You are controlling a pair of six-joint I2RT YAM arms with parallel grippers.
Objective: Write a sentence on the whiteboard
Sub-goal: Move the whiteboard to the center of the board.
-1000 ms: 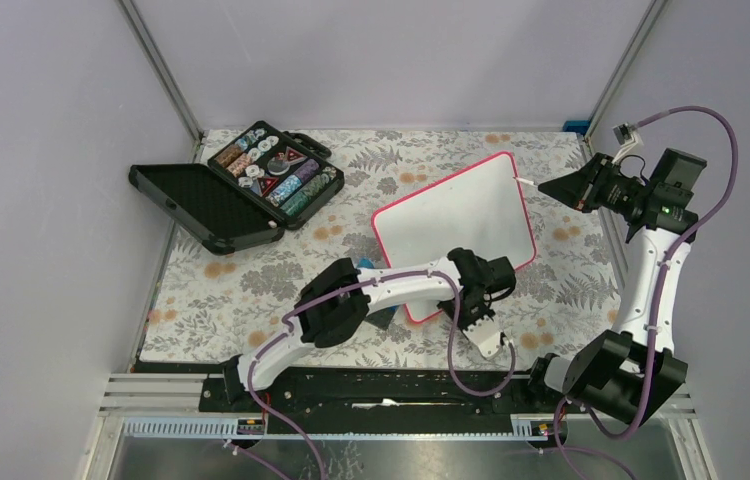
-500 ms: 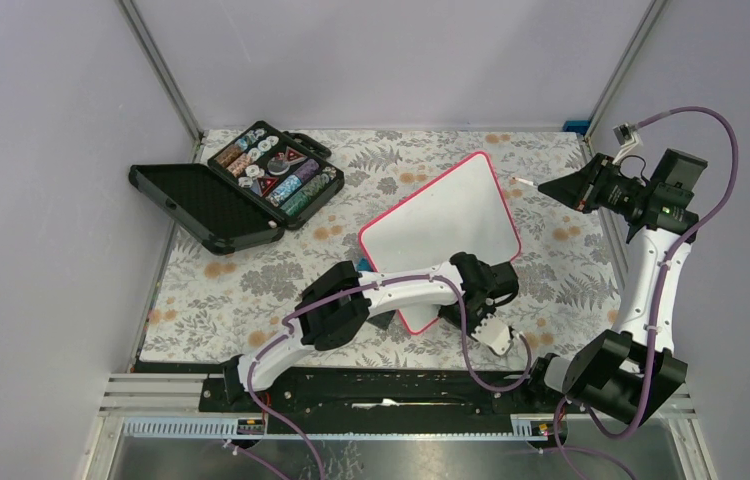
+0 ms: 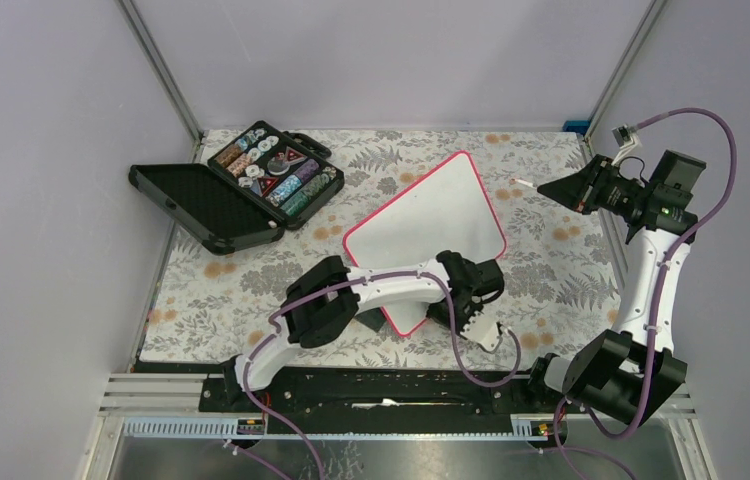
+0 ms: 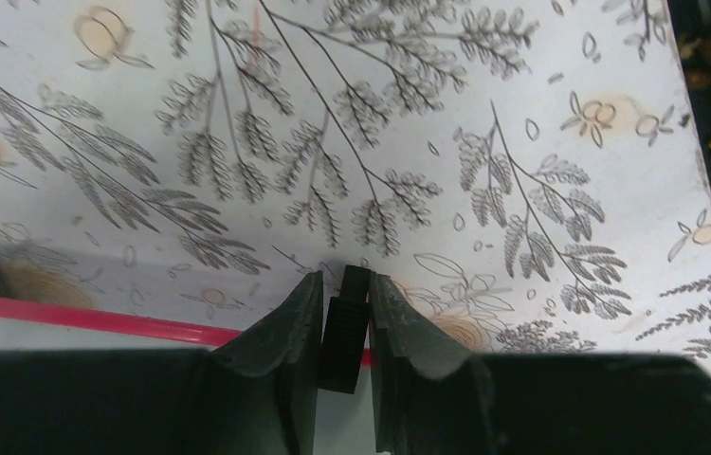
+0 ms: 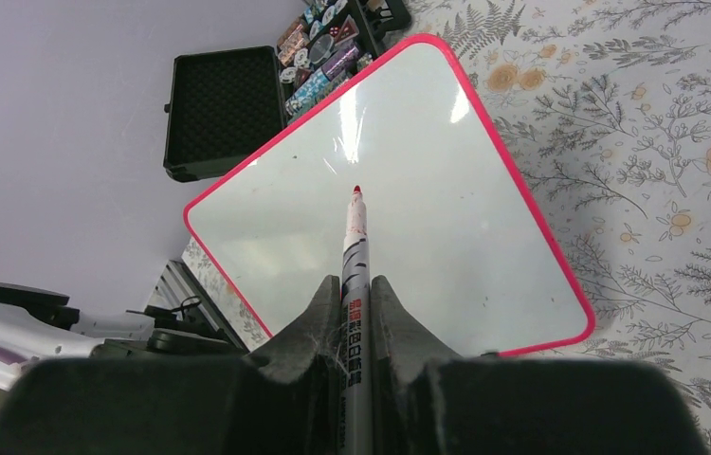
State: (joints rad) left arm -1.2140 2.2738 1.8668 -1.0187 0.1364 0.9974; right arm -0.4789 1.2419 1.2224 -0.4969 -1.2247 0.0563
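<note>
Whiteboard (image 3: 426, 215) swung leftward; left jaws pinch its black clip (image 4: 344, 327).

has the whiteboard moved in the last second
Yes. The whiteboard, held by the left gripper, has slid left toward the case and turned counterclockwise.

so yeah, I'm two skinny white-shelled arms (image 3: 396, 284) with chunky black joint housings (image 3: 319, 312), purple cables (image 3: 699, 109) looped along the outside, and matte black wedge-shaped fingers (image 4: 281, 346) at the ends
</note>
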